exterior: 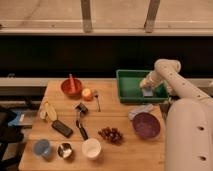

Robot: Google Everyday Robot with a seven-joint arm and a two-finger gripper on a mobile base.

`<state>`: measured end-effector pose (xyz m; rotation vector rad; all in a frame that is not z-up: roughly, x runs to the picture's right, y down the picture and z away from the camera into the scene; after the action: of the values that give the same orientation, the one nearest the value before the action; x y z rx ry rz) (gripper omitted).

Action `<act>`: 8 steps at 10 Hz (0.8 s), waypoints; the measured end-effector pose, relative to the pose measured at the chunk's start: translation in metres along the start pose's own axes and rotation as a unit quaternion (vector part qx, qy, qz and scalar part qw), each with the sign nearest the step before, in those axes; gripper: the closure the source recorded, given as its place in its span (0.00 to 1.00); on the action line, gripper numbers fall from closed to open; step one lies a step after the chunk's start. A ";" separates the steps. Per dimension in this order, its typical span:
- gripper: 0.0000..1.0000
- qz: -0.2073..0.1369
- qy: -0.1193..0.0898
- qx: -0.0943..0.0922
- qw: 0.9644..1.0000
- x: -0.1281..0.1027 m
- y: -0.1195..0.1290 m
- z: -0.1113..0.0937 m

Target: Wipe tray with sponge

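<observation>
A green tray (129,85) sits at the back right of the wooden table. My gripper (147,88) reaches down into the tray's right half from the white arm (170,75). A pale sponge (147,92) shows under the gripper, against the tray floor. The gripper hides only the top of the sponge.
On the table: a red bowl (71,87), an orange fruit (87,94), a spoon (97,100), a banana (48,111), a black device (62,128), grapes (111,134), a purple bowl (146,125), a white cup (91,148), a blue cup (42,147), a metal cup (64,150). A grey cloth (141,110) lies in front of the tray.
</observation>
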<state>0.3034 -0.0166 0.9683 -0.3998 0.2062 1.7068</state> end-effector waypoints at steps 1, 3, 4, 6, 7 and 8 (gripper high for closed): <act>0.93 -0.005 -0.003 0.008 1.000 -0.005 0.000 0.001; 0.93 -0.008 -0.005 0.019 1.000 -0.013 -0.002 0.007; 0.93 -0.012 -0.004 0.017 1.000 -0.018 0.002 0.010; 0.93 -0.027 0.000 0.003 1.000 -0.023 0.016 0.019; 0.93 -0.041 0.006 -0.008 0.999 -0.025 0.031 0.025; 0.93 -0.055 0.012 -0.020 0.998 -0.024 0.048 0.030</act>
<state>0.2556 -0.0368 1.0008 -0.4544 0.1644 1.6004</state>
